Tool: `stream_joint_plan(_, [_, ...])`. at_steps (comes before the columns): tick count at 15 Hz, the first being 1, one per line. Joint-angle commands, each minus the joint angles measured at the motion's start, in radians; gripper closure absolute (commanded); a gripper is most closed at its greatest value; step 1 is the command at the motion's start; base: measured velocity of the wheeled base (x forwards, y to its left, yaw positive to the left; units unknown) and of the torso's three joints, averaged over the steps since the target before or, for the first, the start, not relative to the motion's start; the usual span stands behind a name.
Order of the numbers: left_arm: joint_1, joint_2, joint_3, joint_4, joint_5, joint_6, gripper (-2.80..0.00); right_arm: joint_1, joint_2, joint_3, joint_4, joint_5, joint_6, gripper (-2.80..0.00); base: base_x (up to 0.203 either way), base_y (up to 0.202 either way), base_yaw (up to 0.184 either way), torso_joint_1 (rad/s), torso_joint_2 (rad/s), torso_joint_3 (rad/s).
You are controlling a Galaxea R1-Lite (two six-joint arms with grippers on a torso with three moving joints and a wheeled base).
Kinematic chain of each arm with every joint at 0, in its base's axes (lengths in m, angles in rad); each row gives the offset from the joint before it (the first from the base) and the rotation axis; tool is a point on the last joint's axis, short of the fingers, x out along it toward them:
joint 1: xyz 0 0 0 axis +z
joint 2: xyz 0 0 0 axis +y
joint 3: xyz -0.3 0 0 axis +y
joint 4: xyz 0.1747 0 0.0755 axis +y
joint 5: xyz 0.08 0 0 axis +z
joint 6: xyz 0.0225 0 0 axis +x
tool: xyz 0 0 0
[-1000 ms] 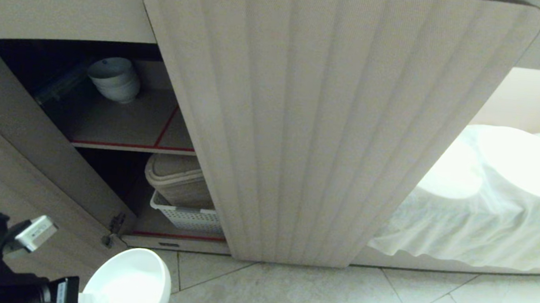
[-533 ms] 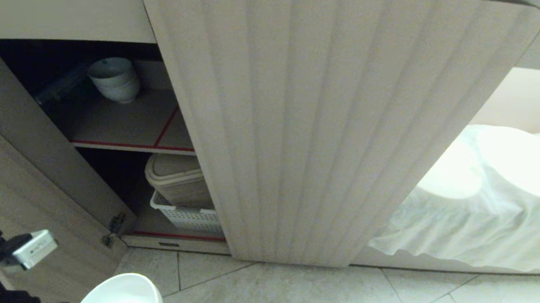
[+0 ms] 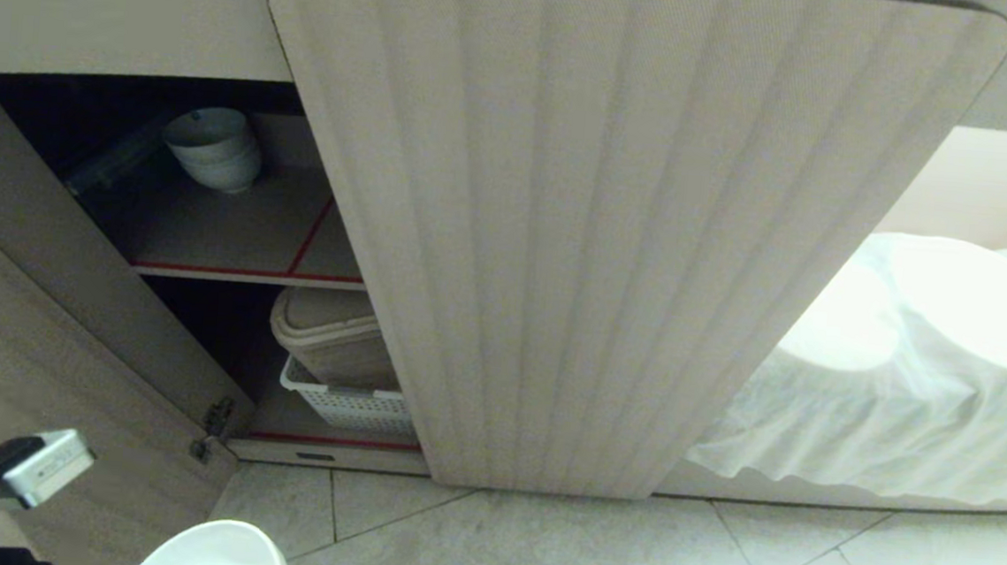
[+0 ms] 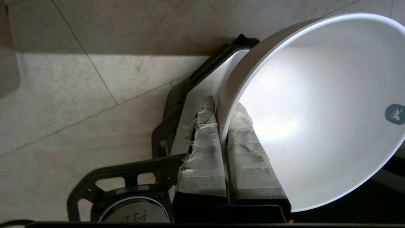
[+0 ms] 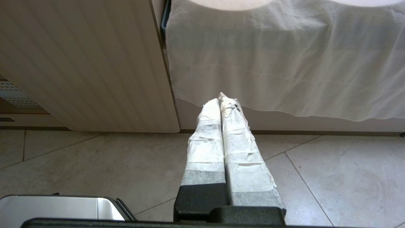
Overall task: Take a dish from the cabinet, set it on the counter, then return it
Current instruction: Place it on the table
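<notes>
The dish is a plain white bowl at the bottom left edge of the head view, held low over the floor in front of the cabinet. My left gripper is shut on the dish, one taped finger inside the rim and one outside. The cabinet's left door is swung open, and its right fluted door is closed. The upper shelf, edged in red tape, carries a stack of white bowls. My right gripper is shut on nothing, parked above the floor. The counter is out of view.
On the cabinet's lower shelf a beige lidded bin sits on a white slotted basket. A white cloth hangs over the opening to the right of the cabinet. Pale floor tiles lie in front. My own base is under the left gripper.
My left gripper has drawn back from the cabinet with the dish, sliding toward the bottom edge of the head view. The grip on the rim is unchanged, and the right arm is still.
</notes>
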Motion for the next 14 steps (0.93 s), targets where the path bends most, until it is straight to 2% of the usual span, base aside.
stream_joint_plan(1, [-0.015, 0.006, -0.006, 0.003, 0.000, 0.009, 0.00, 0.000, 0.000, 0.000, 0.000, 0.000, 0.000, 0.00, 0.000, 0.000, 0.000, 0.000, 0.00, 0.000])
stream_joint_plan(14, [-0.009, -0.093, 0.070, 0.045, 0.045, 0.006, 0.00, 0.000, 0.000, 0.000, 0.000, 0.000, 0.000, 0.00, 0.000, 0.000, 0.000, 0.000, 0.00, 0.000])
